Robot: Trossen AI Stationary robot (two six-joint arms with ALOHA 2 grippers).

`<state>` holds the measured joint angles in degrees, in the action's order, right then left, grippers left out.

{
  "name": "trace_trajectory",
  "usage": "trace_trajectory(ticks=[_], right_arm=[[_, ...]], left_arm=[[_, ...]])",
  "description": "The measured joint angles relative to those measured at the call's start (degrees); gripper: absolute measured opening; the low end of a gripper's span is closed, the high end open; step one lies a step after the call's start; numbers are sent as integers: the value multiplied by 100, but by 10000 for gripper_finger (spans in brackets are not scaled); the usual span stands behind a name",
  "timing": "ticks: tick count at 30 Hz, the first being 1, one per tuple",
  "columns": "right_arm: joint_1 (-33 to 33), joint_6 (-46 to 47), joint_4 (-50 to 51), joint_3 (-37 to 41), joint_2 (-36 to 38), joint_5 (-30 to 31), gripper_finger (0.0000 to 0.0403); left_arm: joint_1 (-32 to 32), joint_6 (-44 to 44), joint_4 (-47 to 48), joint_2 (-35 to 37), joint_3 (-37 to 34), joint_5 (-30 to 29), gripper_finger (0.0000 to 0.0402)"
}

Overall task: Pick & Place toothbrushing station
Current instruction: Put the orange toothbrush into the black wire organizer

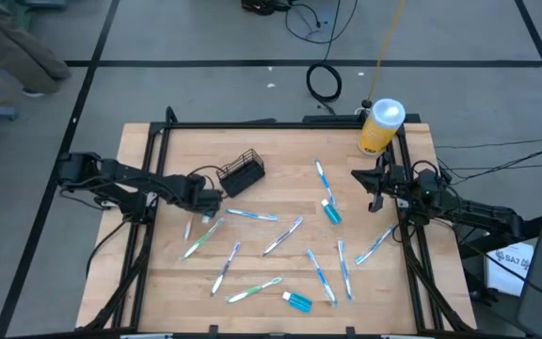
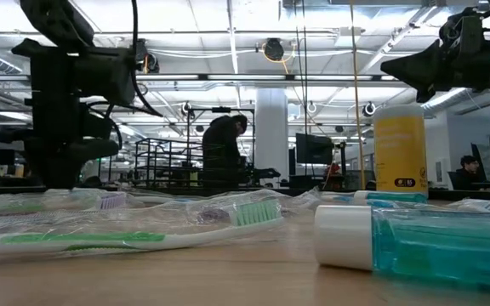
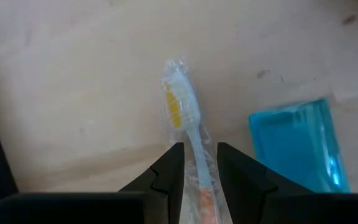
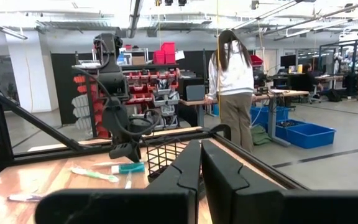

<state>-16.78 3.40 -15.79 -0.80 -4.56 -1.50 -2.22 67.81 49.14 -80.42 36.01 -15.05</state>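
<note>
With its fingers (image 3: pixel 166 177) part open around a wrapped toothbrush (image 3: pixel 182 118), the left gripper (image 1: pixel 207 200) needed to close before a straight lift toward the nearby wire-mesh caddy (image 1: pixel 243 173), while the right gripper (image 1: pixel 376 188) waited with its fingers pressed together.

The toothbrushing station was a small black wire-mesh box (image 1: pixel 243 173) with an open top. It sat on the light wooden table, in the far half and toward the left side. It stood turned at a slant, not straight with the table edges. From above, nothing could be seen inside it. In the right wrist view the same black mesh box (image 4: pixel 166 157) stood upright on the wood, partly hidden behind dark fingers.
</note>
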Motion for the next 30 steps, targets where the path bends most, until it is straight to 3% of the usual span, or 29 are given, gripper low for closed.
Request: trace_trajectory(ticks=[14, 23, 30], right_arm=[[-1, 0, 48, -2, 0, 2, 9], [0, 0, 69, -2, -1, 10, 9], [-2, 0, 66, -2, 0, 15, 9]], left_arm=[[-199, -223, -536, -293, -155, -21, 100], [-199, -363, -603, -294, -164, 55, 10], [-186, -262, -609, -300, -173, -7, 21]])
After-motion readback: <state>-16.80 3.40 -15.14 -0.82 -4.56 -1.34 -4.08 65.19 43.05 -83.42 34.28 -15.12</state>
